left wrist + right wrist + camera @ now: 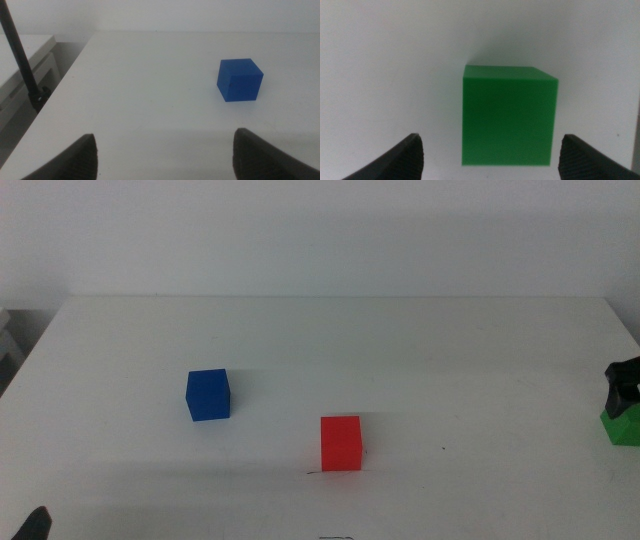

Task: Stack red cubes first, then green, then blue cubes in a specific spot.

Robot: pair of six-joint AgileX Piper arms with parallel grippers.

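Red cube: the small matte bright red cube (341, 443) sits on the white table (420, 350), near the middle toward the front edge, with nothing on it
Blue cube: the small matte deep blue cube (208, 395) (239, 80) rests to the left of the red one and a little farther back, well apart from it
Green cube: the small matte bright green cube (622, 426) (507, 116) lies at the table's far right edge, well apart from the red cube
My right claw: my right gripper (622, 388) (490, 157) hangs just over the green cube, its dark jaws spread wide on either side, touching neither face
My left claw: my left gripper (165, 155) waits at the near left corner, jaws apart, holding nothing, the blue cube ahead of it
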